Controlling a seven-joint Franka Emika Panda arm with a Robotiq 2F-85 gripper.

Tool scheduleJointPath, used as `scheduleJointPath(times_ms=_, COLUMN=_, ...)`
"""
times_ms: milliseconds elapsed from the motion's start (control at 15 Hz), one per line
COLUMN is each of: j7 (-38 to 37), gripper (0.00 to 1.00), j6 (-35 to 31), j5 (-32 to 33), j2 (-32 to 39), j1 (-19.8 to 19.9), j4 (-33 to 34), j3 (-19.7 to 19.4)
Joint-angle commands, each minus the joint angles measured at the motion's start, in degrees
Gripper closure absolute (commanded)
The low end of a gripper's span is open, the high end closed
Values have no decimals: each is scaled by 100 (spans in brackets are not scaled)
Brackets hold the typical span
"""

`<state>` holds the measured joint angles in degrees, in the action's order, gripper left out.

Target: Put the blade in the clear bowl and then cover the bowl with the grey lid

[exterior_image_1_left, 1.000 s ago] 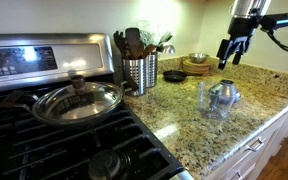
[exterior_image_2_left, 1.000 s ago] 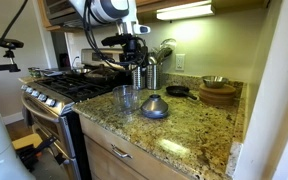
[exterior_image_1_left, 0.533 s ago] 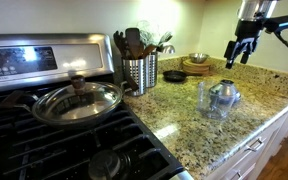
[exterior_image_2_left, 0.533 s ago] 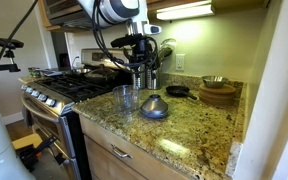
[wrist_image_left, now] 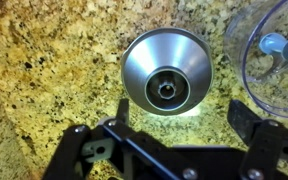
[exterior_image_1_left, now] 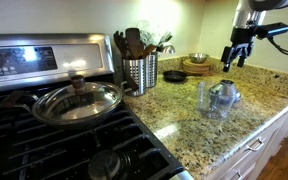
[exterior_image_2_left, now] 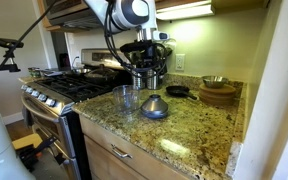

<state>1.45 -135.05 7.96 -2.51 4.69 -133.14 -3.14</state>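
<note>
The grey lid [wrist_image_left: 167,68] stands on the granite counter with its knob up, also visible in both exterior views [exterior_image_1_left: 224,95] [exterior_image_2_left: 153,106]. The clear bowl [wrist_image_left: 279,60] stands right beside it [exterior_image_1_left: 202,97] [exterior_image_2_left: 126,97]. A small grey-blue upright piece, the blade [wrist_image_left: 273,45], shows inside the bowl in the wrist view. My gripper [wrist_image_left: 182,118] is open and empty. It hangs above the counter next to the lid [exterior_image_1_left: 236,55] [exterior_image_2_left: 146,66], with one finger [wrist_image_left: 119,112] on each side of the view.
A frying pan with a glass lid [exterior_image_1_left: 76,100] sits on the stove. A metal utensil holder [exterior_image_1_left: 139,72], a small black pan [exterior_image_1_left: 174,76] and a metal bowl [exterior_image_1_left: 198,58] on a wooden board [exterior_image_1_left: 196,68] stand at the back. The counter's front edge [exterior_image_2_left: 134,135] is close to the lid.
My gripper has moved sideways over the counter towards the lid and come down a little. The bowl and lid have not moved.
</note>
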Motion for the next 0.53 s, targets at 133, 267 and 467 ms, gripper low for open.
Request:
scheduleJointPath(times_ms=133, j7=122, gripper=0, j6=-4, j5=-29, j2=296, j1=-1, j4=190, j3=-74)
scheduleJointPath(times_ms=267, j7=-20, gripper=0, j6=4, j5=41, j2=299, j1=-19, j4=148, j3=-57)
scheduleJointPath(times_ms=467, j7=39, gripper=0, j6=7, j5=-9, j2=309, j1=-28, j4=125, j3=-51)
